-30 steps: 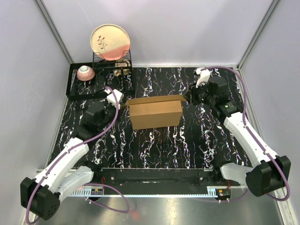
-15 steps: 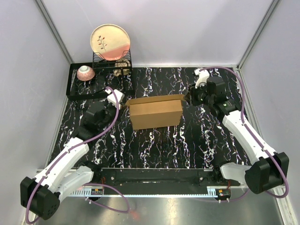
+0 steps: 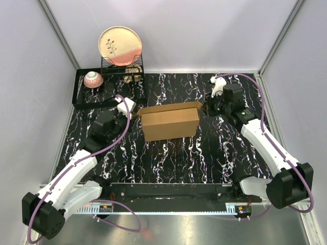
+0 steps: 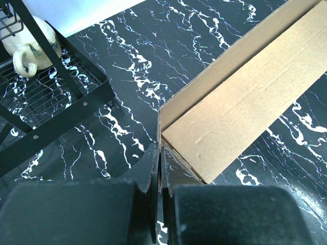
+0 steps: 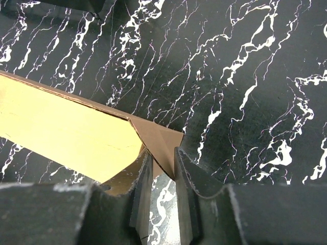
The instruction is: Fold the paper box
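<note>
The paper box (image 3: 169,124) is a brown cardboard carton standing mid-table, long side toward me, its top open. My left gripper (image 3: 130,115) is at the box's left end. In the left wrist view the left gripper (image 4: 160,168) is shut on the thin edge of the box's (image 4: 245,97) left end flap. My right gripper (image 3: 207,105) is at the box's right end. In the right wrist view the right gripper (image 5: 161,163) stands open a little, with the corner of the box's folded end flap (image 5: 163,140) slanting between the fingers and a gap beside it.
A black wire dish rack (image 3: 110,87) sits at the back left with an upright plate (image 3: 120,47) and a small bowl (image 3: 93,79). A cream mug (image 4: 25,46) is in the rack. Grey walls enclose the black marbled table (image 3: 168,158).
The right wrist has lowered slightly and its jaws have narrowed a little round the flap. The box and left arm have not moved.
</note>
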Controlling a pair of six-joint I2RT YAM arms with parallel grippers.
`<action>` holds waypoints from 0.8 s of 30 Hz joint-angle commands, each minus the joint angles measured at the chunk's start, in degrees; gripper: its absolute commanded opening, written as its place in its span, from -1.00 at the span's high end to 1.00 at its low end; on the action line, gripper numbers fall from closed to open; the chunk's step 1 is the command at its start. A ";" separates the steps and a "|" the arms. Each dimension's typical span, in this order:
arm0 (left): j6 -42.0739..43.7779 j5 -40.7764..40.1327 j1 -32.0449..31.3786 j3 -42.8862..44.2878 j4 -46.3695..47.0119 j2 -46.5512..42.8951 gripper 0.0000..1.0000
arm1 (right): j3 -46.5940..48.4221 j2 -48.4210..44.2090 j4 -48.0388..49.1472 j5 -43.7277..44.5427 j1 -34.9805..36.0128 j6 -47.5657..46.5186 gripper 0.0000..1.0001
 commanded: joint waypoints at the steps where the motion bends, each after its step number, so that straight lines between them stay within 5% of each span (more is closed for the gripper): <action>1: 0.50 -0.15 -0.67 1.73 -1.91 0.30 1.00 | 2.51 -0.65 -0.17 0.12 0.66 2.34 0.45; 24: 1.29 -0.23 -1.29 2.52 -2.88 1.00 1.00 | 10.33 3.49 -5.97 -2.17 0.57 12.45 0.95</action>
